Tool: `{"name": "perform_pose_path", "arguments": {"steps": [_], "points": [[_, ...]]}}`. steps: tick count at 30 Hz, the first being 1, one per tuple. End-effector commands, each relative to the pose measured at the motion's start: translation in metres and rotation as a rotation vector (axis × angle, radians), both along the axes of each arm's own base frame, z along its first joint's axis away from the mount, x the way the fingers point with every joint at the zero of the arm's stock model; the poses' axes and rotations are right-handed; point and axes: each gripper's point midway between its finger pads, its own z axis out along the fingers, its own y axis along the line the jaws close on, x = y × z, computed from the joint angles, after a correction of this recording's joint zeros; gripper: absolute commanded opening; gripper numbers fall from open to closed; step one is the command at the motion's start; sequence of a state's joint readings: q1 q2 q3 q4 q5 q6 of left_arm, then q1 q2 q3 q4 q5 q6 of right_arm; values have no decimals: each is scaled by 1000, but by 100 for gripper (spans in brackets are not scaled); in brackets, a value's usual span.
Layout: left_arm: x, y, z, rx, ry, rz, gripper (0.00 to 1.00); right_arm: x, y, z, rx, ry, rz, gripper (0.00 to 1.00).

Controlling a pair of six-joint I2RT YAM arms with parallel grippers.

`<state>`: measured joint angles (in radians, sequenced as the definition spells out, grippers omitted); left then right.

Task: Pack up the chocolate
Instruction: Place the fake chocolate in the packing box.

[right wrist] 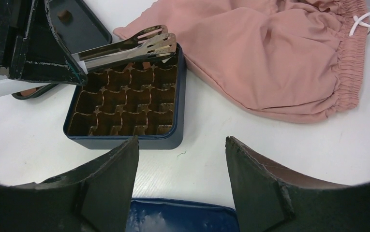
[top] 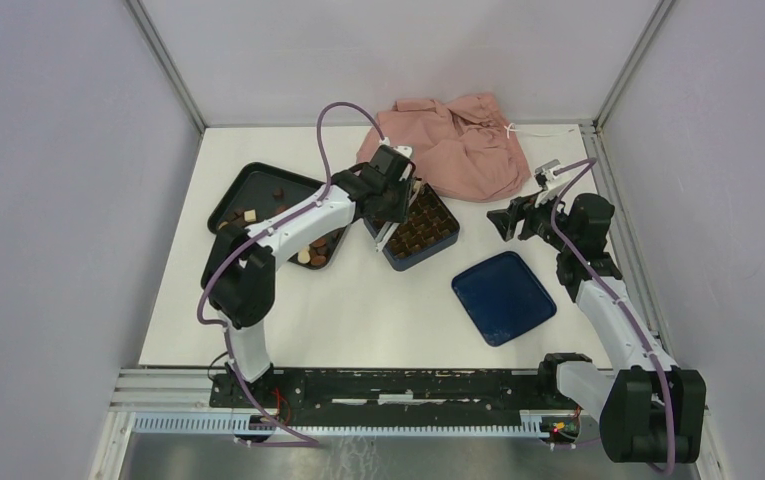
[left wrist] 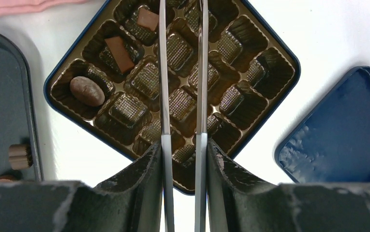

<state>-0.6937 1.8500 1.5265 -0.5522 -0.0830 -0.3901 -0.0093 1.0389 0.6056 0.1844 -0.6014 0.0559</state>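
Note:
The chocolate lies partly on the black tray [top: 248,185], as small brown and cream pieces [top: 303,257]. The dark blue box [top: 438,245] with its gridded insert holds three pieces at one corner, among them a brown oval [left wrist: 87,91] and a rectangular piece [left wrist: 120,53]. My left gripper [top: 393,205] hangs over the box and is shut on metal tongs [left wrist: 163,72]. The tongs' tips [right wrist: 161,41] hover over the box's far corner and hold a small tan piece. My right gripper [right wrist: 181,140] is open and empty above the table, right of the box and behind the blue lid [right wrist: 183,215].
The blue lid [top: 503,297] lies upturned at front right of the box. A pink cloth [top: 458,145] is bunched at the back, touching the box's far side. A tan piece [left wrist: 19,156] sits at the tray's near edge. Walls enclose the table.

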Motion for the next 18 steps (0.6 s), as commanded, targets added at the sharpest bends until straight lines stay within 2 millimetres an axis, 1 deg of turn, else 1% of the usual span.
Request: {"name": "perform_pose_path", "arguments": {"steps": [1, 5, 8, 10, 15, 18], "points": [[16, -12, 24, -8, -87, -26, 7, 8, 0, 17, 10, -27, -9, 72], [17, -13, 19, 5, -78, -32, 11, 5, 5, 16, 14, -19, 29, 72], [17, -13, 17, 14, -74, -33, 20, 4, 7, 16, 15, -21, 42, 72], [17, -13, 17, 17, -75, -35, 24, 4, 8, 16, 14, -22, 45, 72], [17, -12, 16, 29, -71, -33, 32, 3, 9, 17, 15, -26, 57, 72], [16, -14, 19, 23, -76, -39, 36, 2, 11, 17, 18, -25, 66, 72]]}}
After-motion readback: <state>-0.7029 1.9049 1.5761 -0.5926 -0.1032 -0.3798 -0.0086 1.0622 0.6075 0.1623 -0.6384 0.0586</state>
